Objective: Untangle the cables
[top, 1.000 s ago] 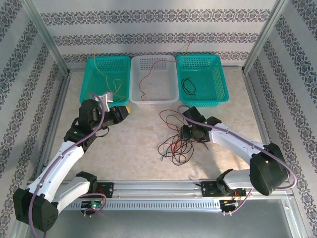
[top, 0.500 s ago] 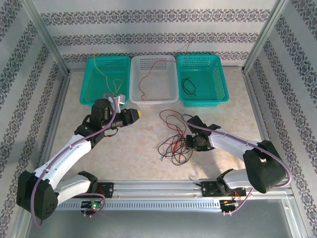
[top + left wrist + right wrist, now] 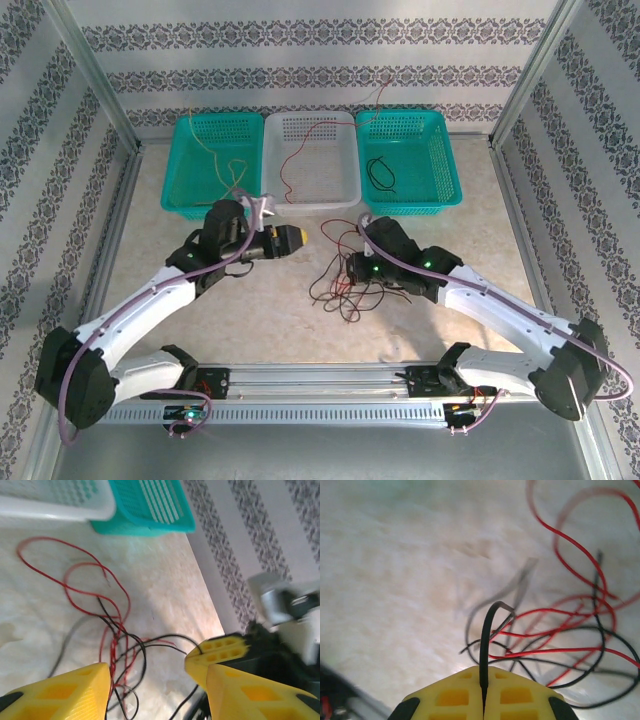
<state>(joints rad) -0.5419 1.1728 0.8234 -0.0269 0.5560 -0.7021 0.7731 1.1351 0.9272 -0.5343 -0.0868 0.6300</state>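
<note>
**Right jaws pinch a black wire; left jaws stand apart over the heap**

In the right wrist view, we see the right jaws pressed flat together, their ribbed yellow pads [image 3: 520,696] meeting in a thin seam. A black wire [image 3: 483,645] is nipped in that seam. It rises stiff and smooth from the pads and curls over to a kinked end.

Beyond it, glossy red wires [image 3: 560,536] and more black ones lie in loose, crossing loops on the pale, marbled counter [image 3: 395,580].

The left jaws are parted to a middling gap with nothing between them. In the left wrist view, their blocky yellow pads [image 3: 65,690] frame the same red and black loops below.

From above, the tangle [image 3: 340,290] sits on the counter between the two arms. It lies just beside the right jaws and near the left ones.

Three perforated plastic baskets stand side by side along the far edge:

- The left teal basket [image 3: 180,175] holds a yellow wire [image 3: 232,168].
- The white basket [image 3: 335,195] holds a thin red strand [image 3: 288,165].
- The right teal basket [image 3: 440,150] holds a small black loop [image 3: 380,172].

The walls around the counter carry grey floral stripes on white.
</note>
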